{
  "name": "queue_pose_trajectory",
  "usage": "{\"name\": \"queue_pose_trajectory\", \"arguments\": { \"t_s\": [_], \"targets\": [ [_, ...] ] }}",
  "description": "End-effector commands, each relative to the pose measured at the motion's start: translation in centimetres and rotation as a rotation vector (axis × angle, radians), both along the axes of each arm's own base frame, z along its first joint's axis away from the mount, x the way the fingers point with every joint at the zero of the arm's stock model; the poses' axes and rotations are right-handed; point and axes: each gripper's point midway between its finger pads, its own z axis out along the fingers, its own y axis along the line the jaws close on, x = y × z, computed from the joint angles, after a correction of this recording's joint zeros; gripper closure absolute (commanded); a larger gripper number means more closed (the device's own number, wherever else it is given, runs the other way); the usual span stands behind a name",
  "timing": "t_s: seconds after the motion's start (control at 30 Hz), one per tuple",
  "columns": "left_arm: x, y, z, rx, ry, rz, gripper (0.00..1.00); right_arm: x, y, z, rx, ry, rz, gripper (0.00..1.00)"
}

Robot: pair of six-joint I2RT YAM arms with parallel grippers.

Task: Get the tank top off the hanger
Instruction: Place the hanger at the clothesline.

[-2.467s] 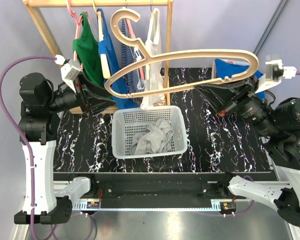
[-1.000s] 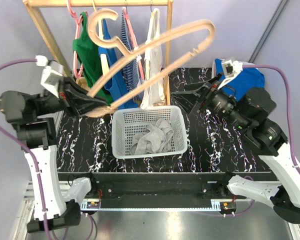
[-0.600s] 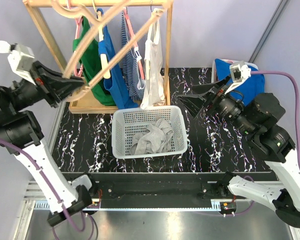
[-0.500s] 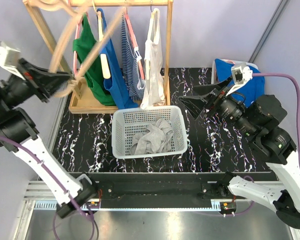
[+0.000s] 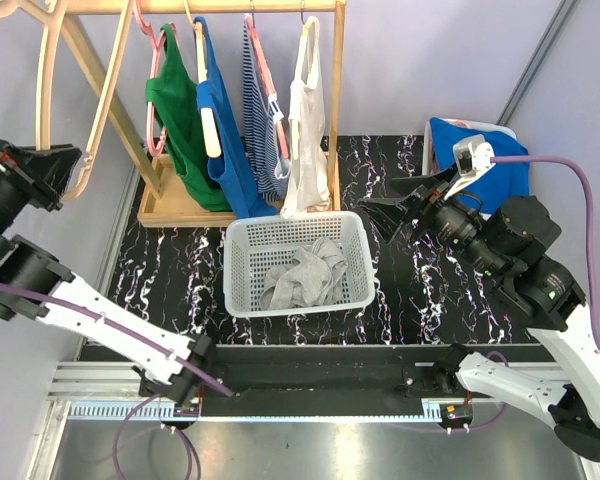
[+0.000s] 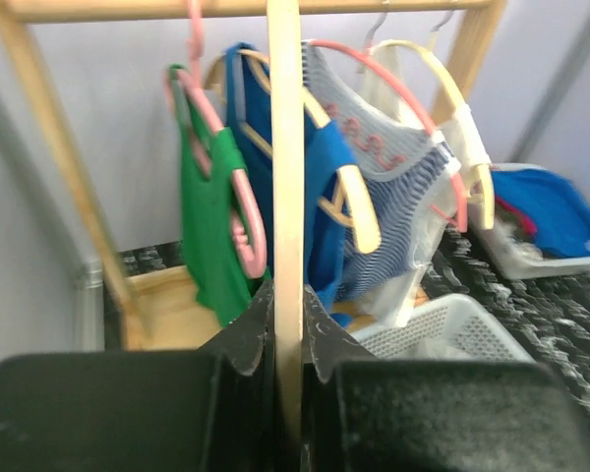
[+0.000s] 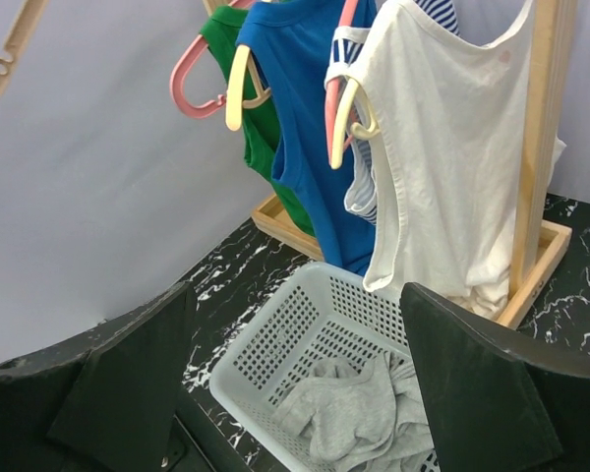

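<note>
A bare wooden hanger [image 5: 46,90] stands upright at the far left, past the rack's left post. My left gripper [image 5: 52,165] is shut on its lower bar. In the left wrist view the hanger bar [image 6: 285,177] runs straight up out of the left gripper [image 6: 286,307], whose jaws are closed on it. A grey tank top [image 5: 304,276] lies crumpled in the white basket [image 5: 242,240]. My right gripper [image 5: 395,203] hangs open over the table to the right of the basket, holding nothing. The right wrist view looks between the open right gripper [image 7: 295,295] at the grey tank top [image 7: 359,413].
A wooden rack [image 5: 332,110] at the back carries green [image 5: 177,105], blue [image 5: 223,120], striped [image 5: 263,125] and white [image 5: 305,130] tank tops on hangers. A white bin with blue cloth [image 5: 490,150] sits at the back right.
The left arm has swung the bare hanger from above the basket out to the far left and turned it upright. The right gripper has opened near the basket's right side.
</note>
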Motion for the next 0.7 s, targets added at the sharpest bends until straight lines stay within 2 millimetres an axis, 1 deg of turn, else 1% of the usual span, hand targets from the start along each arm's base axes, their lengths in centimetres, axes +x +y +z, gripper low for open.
{"name": "queue_pose_trajectory", "arguments": {
  "t_s": [0.0, 0.1, 0.13, 0.17, 0.2, 0.3, 0.5, 0.57, 0.6, 0.63, 0.67],
  "targets": [
    [-2.0, 0.9, -2.7, 0.12, 0.11, 0.042, 1.0, 0.2, -0.9, 0.9, 0.009, -0.038, -0.042, 0.06],
    [-2.2, 3.6, -3.8, 0.071, 0.126, 0.121, 1.0, 0.1, -0.9, 0.9, 0.011, -0.036, -0.038, 0.06],
    [-2.1, 4.0, -4.0, 0.066, 0.127, 0.124, 1.0, 0.3, -1.0, 0.9, 0.011, -0.036, -0.043, 0.06],
    [-2.1, 4.4, -4.8, 0.047, 0.134, 0.129, 1.0, 0.1, -1.0, 1.0, 0.015, -0.037, -0.041, 0.06],
    [-2.2, 4.2, -4.9, 0.094, 0.129, 0.141, 1.0, 0.2, -1.0, 0.9, 0.014, -0.036, -0.041, 0.06],
    [-2.2, 4.2, -6.4, 0.11, 0.128, 0.149, 1.0, 0.1, -1.1, 1.0, 0.018, -0.036, -0.046, 0.06],
    [-2.0, 3.5, -9.0, 0.087, 0.13, 0.123, 1.0, 0.2, -0.5, 1.1, 0.038, -0.022, -0.029, 0.07],
    [-1.8, 3.7, -9.9, 0.077, 0.133, 0.109, 1.0, 0.4, -0.3, 1.1, 0.045, -0.018, -0.026, 0.07],
    [-1.7, 3.4, -10.2, 0.039, 0.145, 0.091, 1.0, 0.4, -0.2, 1.1, 0.045, -0.017, -0.02, 0.06],
    [-1.5, 3.4, -11.0, 0.013, 0.156, 0.079, 1.0, 0.4, 0.0, 1.1, 0.048, -0.012, -0.016, 0.06],
    [-1.4, 3.5, -11.2, 0.084, 0.137, 0.078, 1.0, 0.5, 0.1, 1.1, 0.053, -0.008, -0.015, 0.06]
  ]
}}
